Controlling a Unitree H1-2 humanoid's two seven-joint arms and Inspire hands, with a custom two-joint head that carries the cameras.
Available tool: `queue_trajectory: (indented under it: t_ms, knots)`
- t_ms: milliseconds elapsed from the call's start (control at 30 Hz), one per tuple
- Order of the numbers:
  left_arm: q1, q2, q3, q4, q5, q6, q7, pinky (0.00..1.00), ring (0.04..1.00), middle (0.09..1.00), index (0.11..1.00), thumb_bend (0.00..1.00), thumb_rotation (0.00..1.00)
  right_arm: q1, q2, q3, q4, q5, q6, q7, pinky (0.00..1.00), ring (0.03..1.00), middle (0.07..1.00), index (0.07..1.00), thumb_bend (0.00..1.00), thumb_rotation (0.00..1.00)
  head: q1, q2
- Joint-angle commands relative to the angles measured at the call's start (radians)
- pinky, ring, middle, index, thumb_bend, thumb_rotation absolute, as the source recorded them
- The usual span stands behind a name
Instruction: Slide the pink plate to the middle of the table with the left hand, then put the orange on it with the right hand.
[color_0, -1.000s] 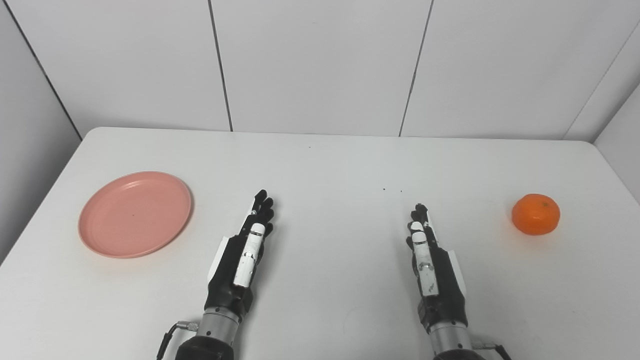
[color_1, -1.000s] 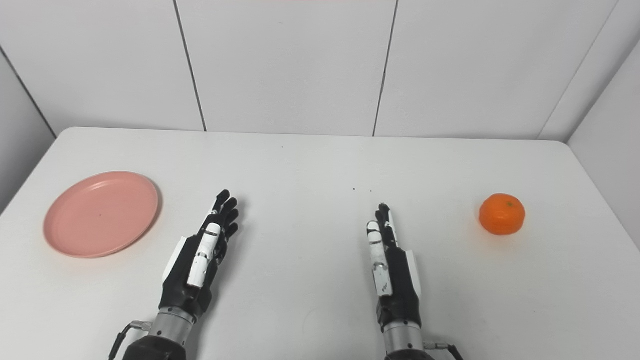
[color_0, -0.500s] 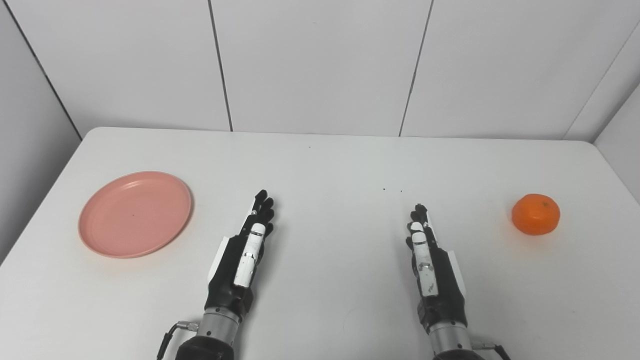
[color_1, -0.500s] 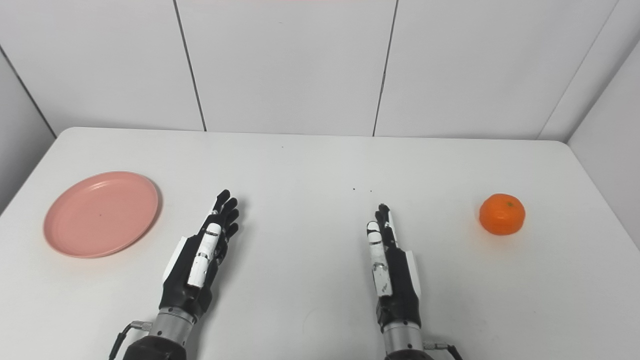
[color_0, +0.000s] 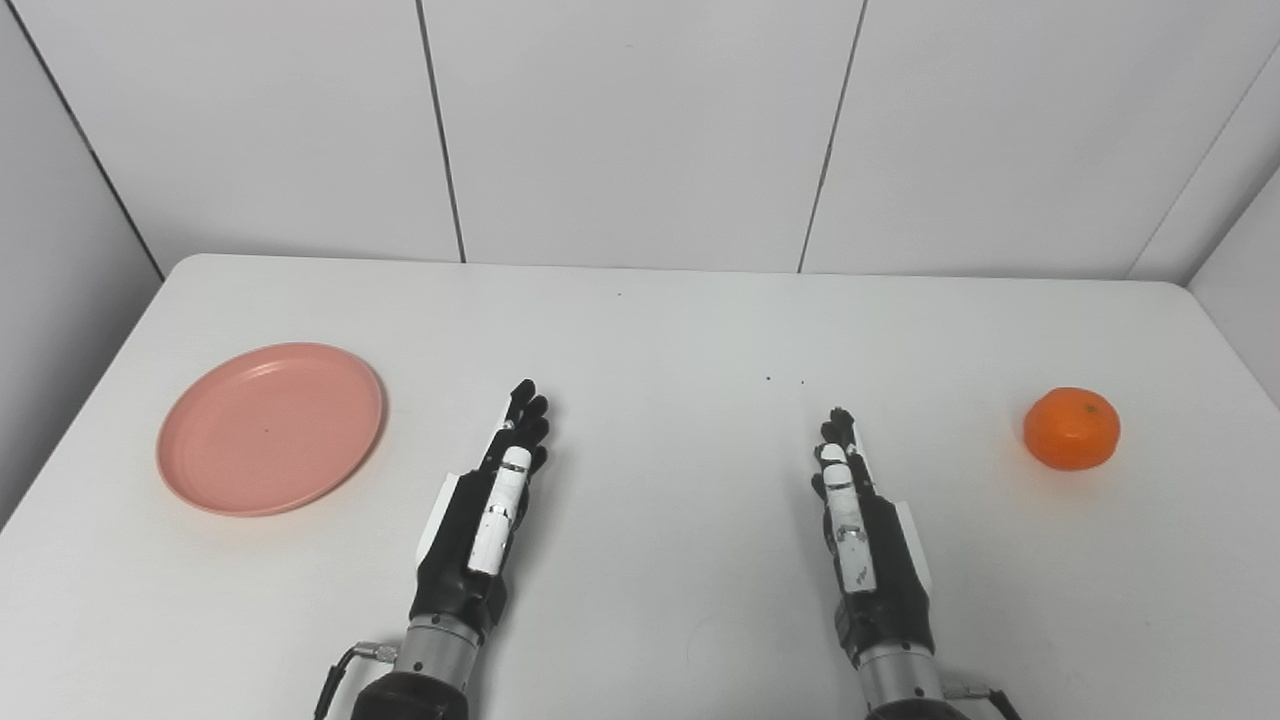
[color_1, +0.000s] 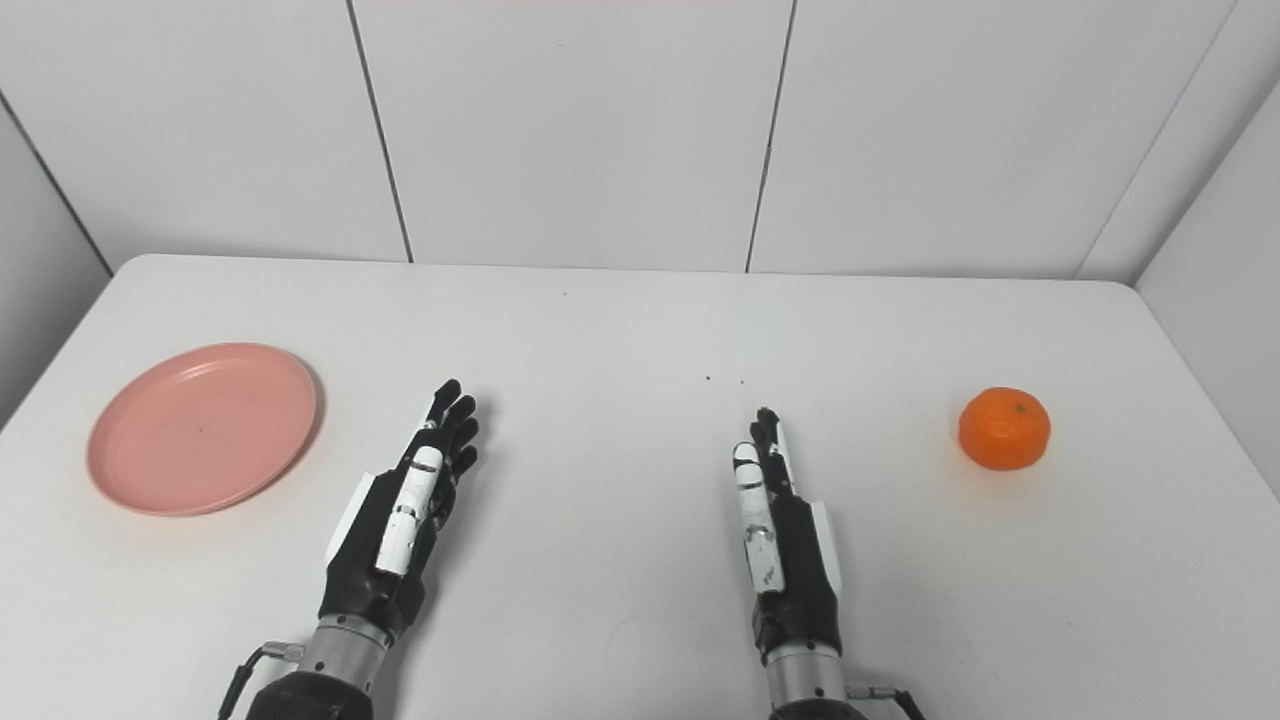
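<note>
A round pink plate (color_0: 270, 427) lies flat at the table's left side, with nothing on it. An orange (color_0: 1071, 428) sits at the far right of the table. My left hand (color_0: 485, 515) rests near the front, to the right of the plate and well apart from it, fingers straight and holding nothing. My right hand (color_0: 862, 540) rests near the front too, left of the orange with a wide gap, fingers extended and empty. In the right eye view the plate (color_1: 202, 427), orange (color_1: 1004, 428), left hand (color_1: 400, 520) and right hand (color_1: 780, 545) stand the same way.
The white table (color_0: 660, 340) has rounded far corners and ends at grey wall panels (color_0: 640, 130) behind. Two tiny dark specks (color_0: 783, 380) mark the surface between the hands, farther back.
</note>
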Motion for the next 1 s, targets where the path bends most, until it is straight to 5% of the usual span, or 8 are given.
queue_trajectory:
  t_ms: [0, 433, 967]
  knots:
    - [-0.019, -0.003, -0.005, -0.020, -0.005, -0.008, -0.012, 1.00, 1.000, 1.000, 1.000, 0.40, 1.00, -0.012, 0.010, 0.003, -0.021, 0.003, -0.050, 0.000, 1.00, 1.000, 1.000, 1.000, 0.24, 1.00, 0.001, -0.001]
    - [-0.021, -0.006, -0.005, -0.012, -0.006, -0.010, -0.015, 1.00, 1.000, 1.000, 1.000, 0.39, 1.00, -0.012, 0.001, 0.001, -0.017, 0.011, -0.051, 0.008, 1.00, 1.000, 1.000, 1.000, 0.24, 1.00, 0.026, -0.011]
    - [-0.009, -0.063, -0.051, 0.082, 0.047, -0.097, 0.018, 1.00, 1.000, 1.000, 1.000, 0.36, 1.00, -0.001, -0.065, -0.042, -0.007, 0.095, -0.050, 0.058, 1.00, 1.000, 1.000, 1.000, 0.20, 1.00, 0.217, -0.109]
